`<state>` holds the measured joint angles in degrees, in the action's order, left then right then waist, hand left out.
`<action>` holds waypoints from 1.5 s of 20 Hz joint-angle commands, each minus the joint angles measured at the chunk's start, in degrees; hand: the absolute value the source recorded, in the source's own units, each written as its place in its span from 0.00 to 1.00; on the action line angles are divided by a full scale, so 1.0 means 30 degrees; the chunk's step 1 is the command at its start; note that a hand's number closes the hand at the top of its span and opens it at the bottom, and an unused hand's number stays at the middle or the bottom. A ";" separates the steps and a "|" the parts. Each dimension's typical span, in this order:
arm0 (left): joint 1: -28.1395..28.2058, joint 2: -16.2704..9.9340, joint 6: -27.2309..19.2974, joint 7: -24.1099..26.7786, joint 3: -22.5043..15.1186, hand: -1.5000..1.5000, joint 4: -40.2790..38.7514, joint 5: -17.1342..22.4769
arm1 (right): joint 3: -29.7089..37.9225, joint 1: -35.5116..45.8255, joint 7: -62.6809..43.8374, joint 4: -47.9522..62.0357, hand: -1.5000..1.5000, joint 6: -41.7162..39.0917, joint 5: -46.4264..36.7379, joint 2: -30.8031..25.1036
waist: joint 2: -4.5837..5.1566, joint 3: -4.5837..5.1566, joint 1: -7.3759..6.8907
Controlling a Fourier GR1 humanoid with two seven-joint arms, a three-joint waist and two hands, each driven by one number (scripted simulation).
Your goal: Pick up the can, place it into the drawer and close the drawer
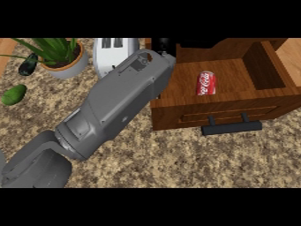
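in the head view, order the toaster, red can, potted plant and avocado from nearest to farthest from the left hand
The left hand shows only partly, at the drawer's back left corner.
1. Toaster: just left of the hand, partly behind the forearm.
2. Red can: standing inside the open drawer, to the hand's right and nearer the robot.
3. Potted plant: further left, past the toaster.
4. Avocado: far left on the counter.

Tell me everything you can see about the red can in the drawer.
The can is red with white lettering and a silvery top rim. It looks like metal. It stands upright on the wooden floor of the open drawer, towards the drawer's left half. No hand touches it.
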<state>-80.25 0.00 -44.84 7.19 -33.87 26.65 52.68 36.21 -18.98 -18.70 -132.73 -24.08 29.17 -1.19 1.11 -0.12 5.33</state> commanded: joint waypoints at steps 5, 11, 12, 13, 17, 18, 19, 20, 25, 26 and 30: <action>-0.0539 0.0001 -0.0443 0.0599 -0.0780 0.00 -0.0020 0.1101 | 0.0310 0.0959 -0.0558 0.0332 0.00 0.0507 0.0217 -0.0898 | -0.0023 0.0006 -0.0120; -0.0581 0.0001 0.0231 0.1892 0.0340 0.00 -0.0300 0.1779 | 0.1160 0.1194 0.2320 -0.1706 0.00 -0.1451 -0.3249 -0.2276 | 0.0029 0.0021 -0.0135; -0.0248 0.0001 0.0315 0.2021 0.0179 0.00 0.0171 0.1990 | 0.0806 0.1349 0.2720 -0.1542 0.00 -0.1903 -0.3576 -0.2330 | -0.0013 0.0015 -0.0280; -0.0140 0.0001 -0.0414 0.2313 -0.0311 0.00 0.0471 0.2082 | 0.0125 0.1831 0.2368 -0.1612 0.00 -0.1567 -0.3687 -0.2128 | -0.0007 0.0013 -0.0275; -0.0496 0.0001 0.0132 0.3054 0.0021 0.00 -0.0086 0.2186 | -0.0919 0.2312 0.4103 -0.2045 0.00 -0.1914 -0.6614 -0.1415 | 0.0020 0.0010 -0.0570; -0.0282 0.0001 0.0347 0.3300 -0.0066 0.00 0.0354 0.2229 | -0.1502 0.3257 0.3700 -0.2394 0.00 -0.1405 -0.7642 -0.1746 | 0.0027 0.0032 -0.0888; -0.0558 0.0001 0.0155 0.3091 -0.0142 0.00 0.0137 0.2209 | -0.1612 0.3771 0.4143 -0.1647 0.00 -0.1711 -0.8513 -0.2373 | 0.0044 0.0021 -0.0988; -0.0649 0.0001 -0.0307 0.3241 -0.0024 0.00 0.0515 0.2372 | -0.2232 0.3038 0.4700 -0.2394 0.00 -0.1800 -0.9670 -0.1347 | -0.0058 0.0016 -0.0950; -0.0735 0.0001 0.0266 0.3205 0.0095 0.00 0.0053 0.2392 | -0.4959 0.4718 0.5416 -0.0969 0.00 -0.1173 -1.4619 -0.1476 | -0.0060 0.0023 -0.1457; -0.0845 0.0001 -0.0334 0.2729 -0.0016 0.00 0.0238 0.2542 | -0.5360 0.5157 0.5179 -0.1053 0.00 -0.0942 -1.4991 -0.1590 | -0.0138 0.0026 -0.1387; -0.0656 0.0001 -0.0367 0.2594 -0.0225 0.00 0.0417 0.2652 | -0.8392 0.6516 0.6139 0.0816 0.00 0.0346 -1.9758 -0.1325 | -0.0087 0.0026 -0.1617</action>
<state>-82.24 0.00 -45.83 15.38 -34.43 28.42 60.57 17.90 -1.89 -3.03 -133.54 -25.48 -18.99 -5.88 0.86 -0.03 1.00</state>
